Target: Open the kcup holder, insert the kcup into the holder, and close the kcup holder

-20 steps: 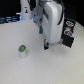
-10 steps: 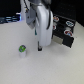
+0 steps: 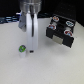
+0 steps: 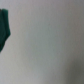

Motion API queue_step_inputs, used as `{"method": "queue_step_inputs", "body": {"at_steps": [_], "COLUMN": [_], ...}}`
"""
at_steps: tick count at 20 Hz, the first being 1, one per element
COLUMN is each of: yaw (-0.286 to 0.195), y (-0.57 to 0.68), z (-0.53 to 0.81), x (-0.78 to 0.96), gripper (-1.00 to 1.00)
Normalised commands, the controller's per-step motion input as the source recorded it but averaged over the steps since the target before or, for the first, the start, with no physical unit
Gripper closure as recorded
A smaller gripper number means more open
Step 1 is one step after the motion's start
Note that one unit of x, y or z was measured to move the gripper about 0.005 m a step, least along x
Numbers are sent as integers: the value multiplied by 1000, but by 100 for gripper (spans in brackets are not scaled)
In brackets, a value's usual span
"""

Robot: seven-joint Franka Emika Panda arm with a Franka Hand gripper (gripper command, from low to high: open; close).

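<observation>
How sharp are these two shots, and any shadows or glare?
Exterior view: soft and low-detail, though the kcup, gripper and kcup holder are recognisable, with a faint shadow under the holder. Wrist view: badly blurred, just pale table and one dark smear; no glare.

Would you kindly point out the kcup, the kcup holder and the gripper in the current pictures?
kcup [image 3: 22,49]: exterior view, on its green top.
kcup holder [image 3: 60,36]: exterior view, on its black front face.
gripper [image 3: 31,49]: exterior view, between its fingertips.
</observation>
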Motion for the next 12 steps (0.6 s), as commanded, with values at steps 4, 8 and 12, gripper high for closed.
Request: {"method": "queue_step_inputs", "body": {"at_steps": [4, 8, 12], "yaw": [-276, -285, -205], "y": [-503, -496, -269], "z": [-360, -417, -322], "x": [-273, -110, 97], "gripper": [-100, -100, -100]}}
